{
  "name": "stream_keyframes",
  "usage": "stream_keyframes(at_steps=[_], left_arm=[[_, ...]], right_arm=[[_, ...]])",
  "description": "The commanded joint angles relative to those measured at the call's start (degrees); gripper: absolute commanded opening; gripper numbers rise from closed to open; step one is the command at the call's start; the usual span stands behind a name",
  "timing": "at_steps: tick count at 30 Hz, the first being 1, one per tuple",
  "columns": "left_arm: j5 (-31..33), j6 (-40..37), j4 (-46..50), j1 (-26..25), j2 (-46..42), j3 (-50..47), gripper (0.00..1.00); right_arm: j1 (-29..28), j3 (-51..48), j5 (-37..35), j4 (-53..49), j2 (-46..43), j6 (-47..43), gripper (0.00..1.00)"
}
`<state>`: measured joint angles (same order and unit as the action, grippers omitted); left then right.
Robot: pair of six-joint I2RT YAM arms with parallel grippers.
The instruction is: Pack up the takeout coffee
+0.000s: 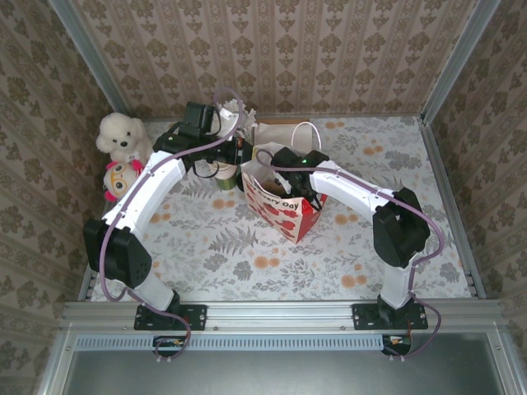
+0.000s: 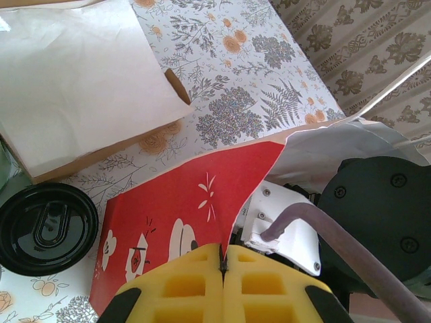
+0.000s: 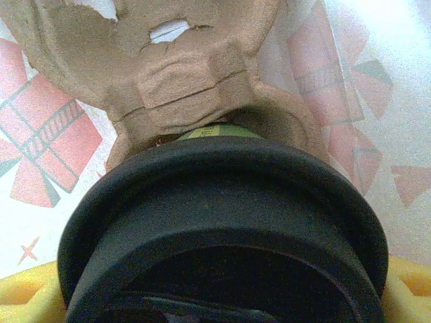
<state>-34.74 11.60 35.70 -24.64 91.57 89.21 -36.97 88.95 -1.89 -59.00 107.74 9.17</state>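
Observation:
The takeout coffee (image 3: 222,222), a green cup under a round black lid, sits between the yellow fingers (image 3: 27,296) of my right gripper (image 3: 222,296), which is shut on it. A thin strip of its green wall (image 3: 219,131) shows above the lid. The cup is low inside the red gift bag (image 1: 284,214), just over a brown pulp cup carrier (image 3: 168,67). In the top view my right gripper (image 1: 303,191) reaches down into the bag's mouth. My left gripper (image 2: 222,259) is shut on the bag's red rim (image 2: 202,195), holding it at the left side (image 1: 240,158).
A second black lid (image 2: 46,229) lies left of the bag; whether a cup is under it I cannot tell. A white-and-brown paper bag (image 2: 74,81) lies behind. Two stuffed toys (image 1: 119,156) sit at the far left. The right arm's link (image 2: 377,215) crowds the bag's right side.

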Motion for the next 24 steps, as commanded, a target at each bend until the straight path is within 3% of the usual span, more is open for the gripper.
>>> stream_keyframes(at_steps=[1,24], left_arm=[[-1.73,-0.08,-2.04,0.47,-0.18,0.77,0.0],[-4.11,0.01,-2.74,0.3,-0.24,1.43,0.0]], right_arm=[[0.41,-2.96,1.19,-5.9,5.24,2.08,0.32],[0.41,5.45,2.94,-7.79,-0.68,4.89,0.67]])
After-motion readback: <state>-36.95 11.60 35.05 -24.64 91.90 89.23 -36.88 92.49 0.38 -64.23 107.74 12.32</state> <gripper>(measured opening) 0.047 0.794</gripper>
